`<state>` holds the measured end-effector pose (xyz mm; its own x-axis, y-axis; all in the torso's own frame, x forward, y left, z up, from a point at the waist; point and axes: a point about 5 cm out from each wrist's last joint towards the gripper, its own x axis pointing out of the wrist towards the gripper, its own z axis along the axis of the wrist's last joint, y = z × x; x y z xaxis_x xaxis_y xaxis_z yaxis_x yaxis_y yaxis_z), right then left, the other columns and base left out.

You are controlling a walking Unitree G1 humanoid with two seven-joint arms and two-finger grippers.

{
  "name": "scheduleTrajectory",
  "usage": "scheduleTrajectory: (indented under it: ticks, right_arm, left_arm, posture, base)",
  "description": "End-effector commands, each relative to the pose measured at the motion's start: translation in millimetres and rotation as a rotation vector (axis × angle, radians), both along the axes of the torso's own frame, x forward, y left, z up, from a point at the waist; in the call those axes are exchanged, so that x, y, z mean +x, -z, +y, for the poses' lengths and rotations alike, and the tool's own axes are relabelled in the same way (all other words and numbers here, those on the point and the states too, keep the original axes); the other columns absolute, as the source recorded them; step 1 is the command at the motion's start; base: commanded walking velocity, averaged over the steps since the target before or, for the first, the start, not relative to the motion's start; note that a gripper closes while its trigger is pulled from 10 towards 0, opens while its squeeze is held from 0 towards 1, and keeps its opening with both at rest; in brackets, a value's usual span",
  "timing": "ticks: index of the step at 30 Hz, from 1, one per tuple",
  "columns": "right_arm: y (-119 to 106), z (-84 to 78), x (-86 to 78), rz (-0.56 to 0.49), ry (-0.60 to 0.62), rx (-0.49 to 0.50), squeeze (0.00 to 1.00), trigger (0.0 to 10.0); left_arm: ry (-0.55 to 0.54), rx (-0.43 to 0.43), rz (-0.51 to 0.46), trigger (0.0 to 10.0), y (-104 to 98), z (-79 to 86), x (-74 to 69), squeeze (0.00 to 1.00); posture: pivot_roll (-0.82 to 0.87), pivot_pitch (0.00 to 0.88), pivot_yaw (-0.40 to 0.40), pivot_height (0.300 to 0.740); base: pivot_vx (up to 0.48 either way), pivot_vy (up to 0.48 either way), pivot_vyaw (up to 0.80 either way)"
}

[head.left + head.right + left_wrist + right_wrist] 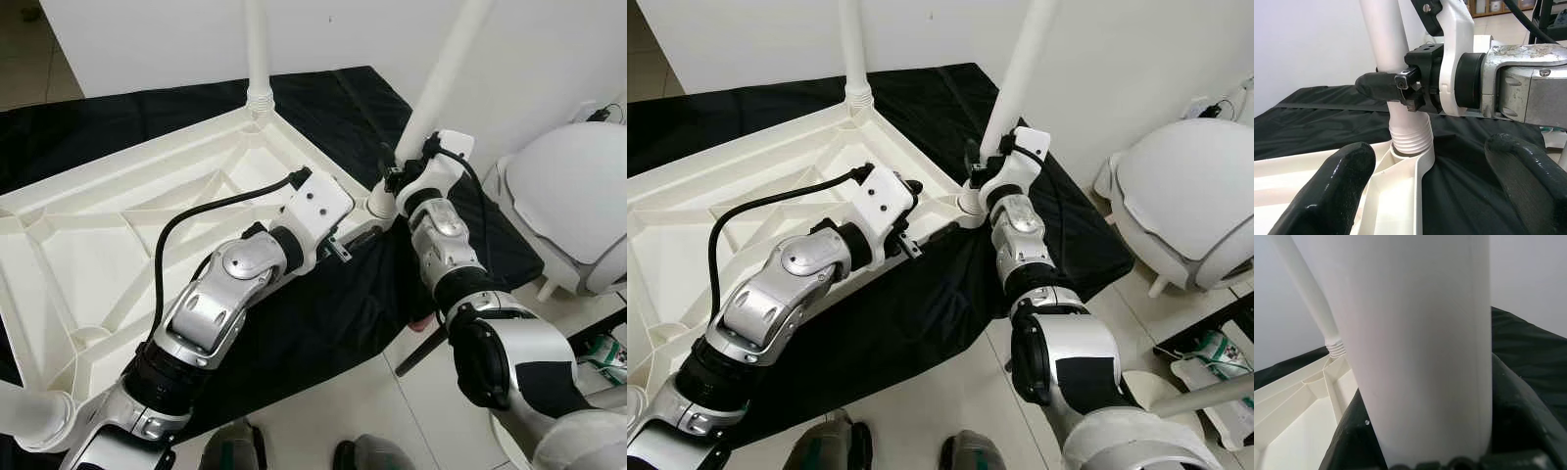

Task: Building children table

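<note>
R gripper (1400,85) fingers clamp table leg (441,83) just above socket; L gripper (1430,196) wide beside it. Leg looks stiff, light, slick plastic; grip low.

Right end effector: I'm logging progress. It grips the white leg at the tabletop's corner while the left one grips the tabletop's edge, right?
Not quite. The right end effector does grip the leg at the tabletop's corner, but the left wrist view shows the left end effector open, holding nothing.
</note>
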<state>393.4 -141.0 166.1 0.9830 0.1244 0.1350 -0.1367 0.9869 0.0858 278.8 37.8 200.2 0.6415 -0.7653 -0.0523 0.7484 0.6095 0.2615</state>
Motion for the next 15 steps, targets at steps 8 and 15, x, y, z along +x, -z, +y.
scheduleTrajectory:
  ticks: [8,15]
  right_arm:
    - [30.9,-2.1,-7.6,0.128,0.039,0.065,0.00,10.0]
    - [24.1,-0.6,-5.0,0.103,0.050,0.098,0.00,10.0]
  left_arm:
    - [0.031,0.008,0.005,10.0,-3.5,-1.5,-1.6,0.00]
    - [0.030,0.010,0.018,10.0,-2.1,-1.6,-1.9,0.00]
  posture:
    - [0.00,0.021,-0.003,0.740]
    - [0.00,0.022,0.000,0.740]
  base:
    - [0.000,0.000,0.00]
    - [0.000,0.000,0.00]
